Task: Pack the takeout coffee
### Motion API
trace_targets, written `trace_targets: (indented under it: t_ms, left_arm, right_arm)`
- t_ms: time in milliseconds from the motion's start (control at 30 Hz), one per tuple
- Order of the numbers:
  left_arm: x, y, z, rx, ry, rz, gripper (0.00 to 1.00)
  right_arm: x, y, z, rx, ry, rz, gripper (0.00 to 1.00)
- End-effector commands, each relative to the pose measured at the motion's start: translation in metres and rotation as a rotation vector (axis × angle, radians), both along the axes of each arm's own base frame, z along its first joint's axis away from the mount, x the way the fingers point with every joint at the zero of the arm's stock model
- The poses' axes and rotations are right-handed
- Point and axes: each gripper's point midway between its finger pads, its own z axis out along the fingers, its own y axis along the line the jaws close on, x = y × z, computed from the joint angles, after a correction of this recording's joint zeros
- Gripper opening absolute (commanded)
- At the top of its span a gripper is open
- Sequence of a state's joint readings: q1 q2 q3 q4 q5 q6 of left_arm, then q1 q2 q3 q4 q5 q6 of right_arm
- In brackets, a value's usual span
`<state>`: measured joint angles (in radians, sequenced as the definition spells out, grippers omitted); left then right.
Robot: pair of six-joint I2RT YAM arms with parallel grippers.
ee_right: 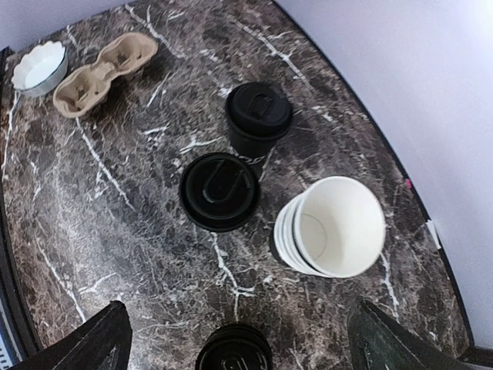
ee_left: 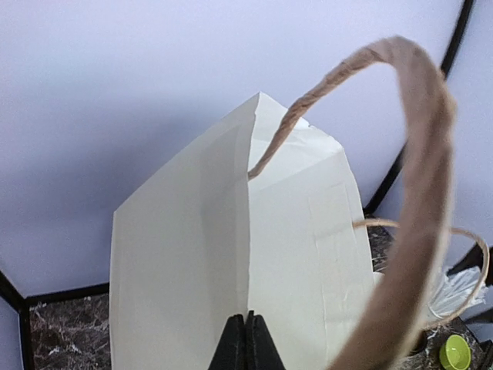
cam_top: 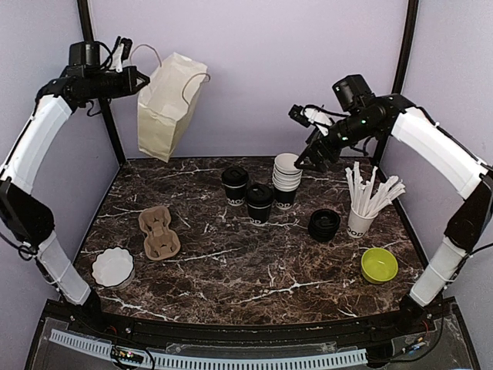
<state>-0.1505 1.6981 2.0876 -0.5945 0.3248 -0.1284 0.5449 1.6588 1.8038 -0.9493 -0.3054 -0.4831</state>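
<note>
A dark marbled desk (cam_top: pixel 231 270) is seen from above, with everything else laid out on or over it. A pale paper bag (cam_top: pixel 166 104) is held in the air over the 11 o'clock corner, clear of the desk. It is pinched at its upper edge by the left end effector (ee_left: pixel 246 343), whose fingers are pressed together on the paper. One twisted handle (ee_left: pixel 416 169) is looped close past the wrist camera. The right end effector (cam_top: pixel 310 156) is held at 1 o'clock with its fingers spread wide and nothing between them, above a stack of open white cups (cam_top: pixel 286 179). A brown pulp cup carrier (cam_top: pixel 159 231) is laid flat at 9 o'clock. Just toward 12 o'clock from the centre, the first takeout coffee cup (cam_top: pixel 234 185) is stood upright and lidded, and the second takeout coffee cup (cam_top: pixel 259 202) is set just beside it at its 4 o'clock. A like cup filled with white sticks (cam_top: pixel 362 216) is placed at 3 o'clock, and a white fluted dish (cam_top: pixel 113 266) at 8 o'clock. A green bowl (cam_top: pixel 379 264) is found at 4 o'clock, and a pile of black lids (cam_top: pixel 324 224) lies between the coffee cups and the stick cup
</note>
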Motion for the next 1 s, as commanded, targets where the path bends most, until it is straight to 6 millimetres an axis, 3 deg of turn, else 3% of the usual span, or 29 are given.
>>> trace_targets:
  t_ms: [0, 67, 200, 333, 467, 567, 700, 967]
  left_arm:
    - [-0.103, -0.024, 0.09, -0.046, -0.274, -0.23, 0.0]
    - [-0.137, -0.031, 0.098, -0.069, -0.308, -0.309, 0.0]
    - [-0.192, -0.051, 0.096, -0.128, -0.333, -0.499, 0.0]
    - [-0.226, -0.08, 0.077, -0.168, -0.259, -0.677, 0.0]
    - [-0.253, -0.106, 0.056, -0.179, -0.172, -0.83, 0.0]
    - [-0.259, -0.117, 0.033, -0.179, -0.091, -0.899, 0.0]
    - [-0.262, -0.141, -0.001, -0.161, 0.035, -0.986, 0.0]
    - [-0.254, -0.191, -0.069, -0.053, 0.225, -1.094, 0.0]
  right_arm:
    - [0.009, -0.018, 0.069, 0.186, -0.11, -0.041, 0.99]
    - [0.016, -0.032, 0.082, 0.225, -0.121, -0.077, 0.98]
    - [0.029, -0.061, 0.102, 0.274, -0.171, -0.161, 0.98]
    - [0.036, -0.083, 0.118, 0.294, -0.223, -0.227, 0.99]
    - [0.044, -0.102, 0.115, 0.317, -0.199, -0.283, 0.99]
    - [0.046, -0.11, 0.105, 0.324, -0.169, -0.295, 0.98]
    - [0.037, -0.106, 0.104, 0.336, -0.151, -0.24, 0.98]
    - [-0.003, -0.084, 0.1, 0.392, -0.063, -0.035, 0.97]
